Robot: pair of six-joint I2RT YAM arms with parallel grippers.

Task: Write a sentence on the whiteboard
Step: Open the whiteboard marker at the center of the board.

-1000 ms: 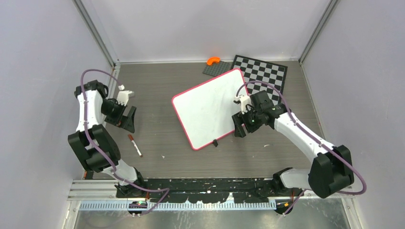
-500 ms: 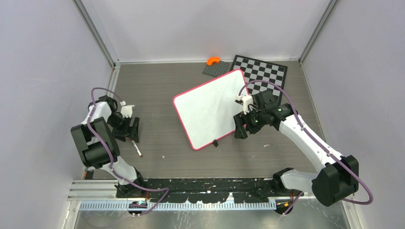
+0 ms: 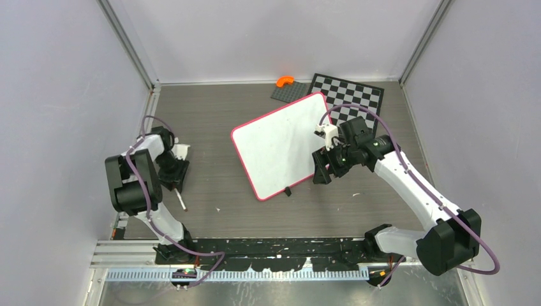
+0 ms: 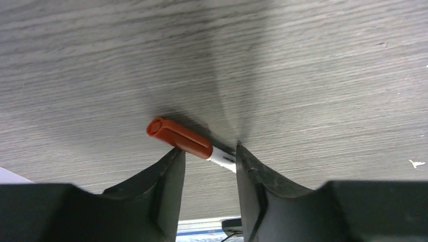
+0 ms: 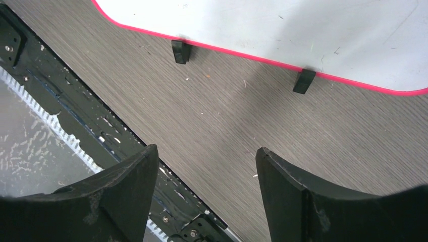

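Left arm [image 3: 131,185] folded low, jaws half-spread astride the marker [image 4: 180,137]; right jaws wide by the whiteboard [image 3: 274,143]

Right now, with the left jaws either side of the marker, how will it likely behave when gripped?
The marker looks round and smooth, so it may roll on the table if nudged. It lies slantwise between the jaws of the left gripper, so it could swivel as they close. Slim, probably light and stiff.

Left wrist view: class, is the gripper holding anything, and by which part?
It cannot be told. The left gripper straddles the red-capped white marker pen where cap meets barrel, but the pen lies on the grey table.
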